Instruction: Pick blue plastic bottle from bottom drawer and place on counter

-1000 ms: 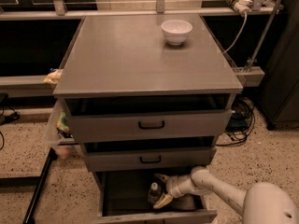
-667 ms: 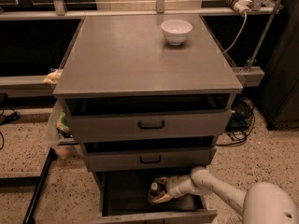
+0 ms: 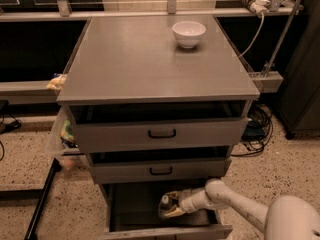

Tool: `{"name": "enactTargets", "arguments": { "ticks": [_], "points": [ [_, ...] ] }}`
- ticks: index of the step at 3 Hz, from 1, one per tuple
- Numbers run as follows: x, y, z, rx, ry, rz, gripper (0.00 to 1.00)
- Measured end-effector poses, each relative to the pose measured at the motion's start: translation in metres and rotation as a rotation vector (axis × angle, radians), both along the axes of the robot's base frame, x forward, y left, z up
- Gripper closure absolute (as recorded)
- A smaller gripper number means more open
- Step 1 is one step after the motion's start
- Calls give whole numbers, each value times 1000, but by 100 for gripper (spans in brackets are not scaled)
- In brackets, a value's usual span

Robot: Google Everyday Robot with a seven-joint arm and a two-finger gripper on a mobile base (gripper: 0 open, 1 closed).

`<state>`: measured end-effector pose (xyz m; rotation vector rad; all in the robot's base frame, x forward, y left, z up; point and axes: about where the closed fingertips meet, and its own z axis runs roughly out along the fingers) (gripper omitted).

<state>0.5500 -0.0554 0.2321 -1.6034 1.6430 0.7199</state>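
Note:
The bottom drawer (image 3: 150, 231) is pulled open and dark inside. The blue plastic bottle (image 3: 165, 204), with a white cap, stands in it near the middle. My gripper (image 3: 173, 205) reaches in from the right on a white arm. Its pale fingers (image 3: 174, 213) lie on both sides of the bottle and look closed on it. The bottle rests low in the drawer. The grey counter (image 3: 140, 64) is the cabinet's top.
A white bowl (image 3: 188, 33) sits at the back right of the counter. The two upper drawers (image 3: 161, 133) with black handles are slightly open above my arm. A plastic bag (image 3: 62, 134) hangs at the cabinet's left; cables lie on the floor at right.
My gripper has shifted slightly left onto the bottle and its fingers have drawn closer together. The bottle has stayed in place in the drawer.

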Motion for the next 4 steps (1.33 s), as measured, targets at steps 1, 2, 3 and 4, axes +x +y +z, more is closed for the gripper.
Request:
{"name": "enactTargets", "arguments": {
  "ticks": [1,2,3,4],
  "points": [
    [-14,-9,32,6,7,0,100],
    [-25,-15,86,1,30,-4,100],
    [-26,6,155,-51,49,28,100],
    [-30,44,215,-150,75,83,100]
  ]
}}
